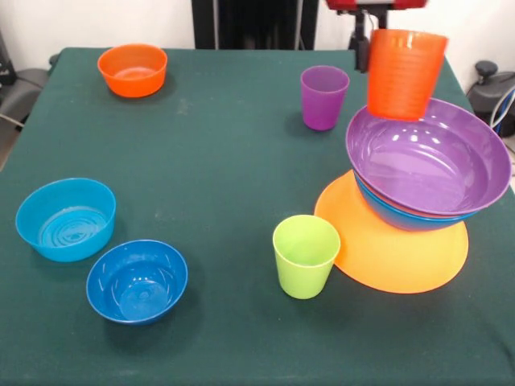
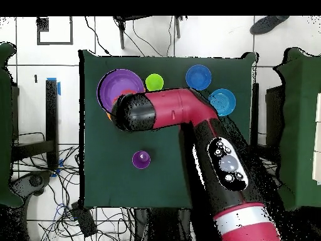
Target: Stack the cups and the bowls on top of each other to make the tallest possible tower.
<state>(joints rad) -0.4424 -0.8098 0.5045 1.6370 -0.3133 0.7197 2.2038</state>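
My gripper point(image 1: 372, 42) comes down at the top right and is shut on the rim of the upright orange cup point(image 1: 406, 74). It holds the cup just above the far rim of the purple bowl point(image 1: 430, 161). That bowl sits tilted on the large blue bowl point(image 1: 402, 219), which rests on the flat orange-yellow plate point(image 1: 394, 253); these form the tower. The purple cup point(image 1: 324, 96) stands behind it and the lime green cup point(image 1: 306, 256) in front. The yellow cup is out of view. In the overhead view the arm point(image 2: 182, 107) hides the gripper.
The small orange bowl point(image 1: 133, 70) stands at the far left. The light blue bowl point(image 1: 66, 219) and the dark blue bowl point(image 1: 137, 281) stand at the near left. The overhead view shows the purple bowl point(image 2: 116, 88) and the purple cup point(image 2: 141, 159).
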